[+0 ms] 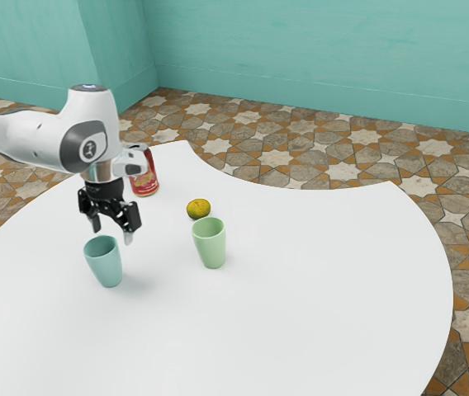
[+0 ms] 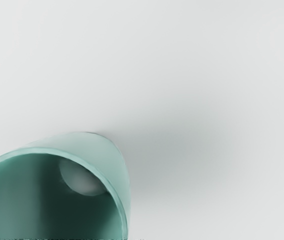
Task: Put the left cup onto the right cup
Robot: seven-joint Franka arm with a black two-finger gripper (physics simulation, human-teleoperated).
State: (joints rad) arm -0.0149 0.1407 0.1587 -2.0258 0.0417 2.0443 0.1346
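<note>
A teal cup [image 1: 104,261] stands upright on the white table [image 1: 300,313] toward the exterior view's left. A light green cup [image 1: 209,242] stands upright to its right, a short gap between them. My black gripper [image 1: 111,233] hangs open just above the teal cup's rim, with nothing between its fingers. In the wrist view the teal cup [image 2: 57,195] sits right under my hand, its open mouth and pale inner bottom facing the camera.
A red soda can [image 1: 143,171] stands behind the gripper near the table's back edge. A small yellow-green fruit [image 1: 198,209] lies just behind the green cup. The table's curved edge runs along the back and the exterior view's right.
</note>
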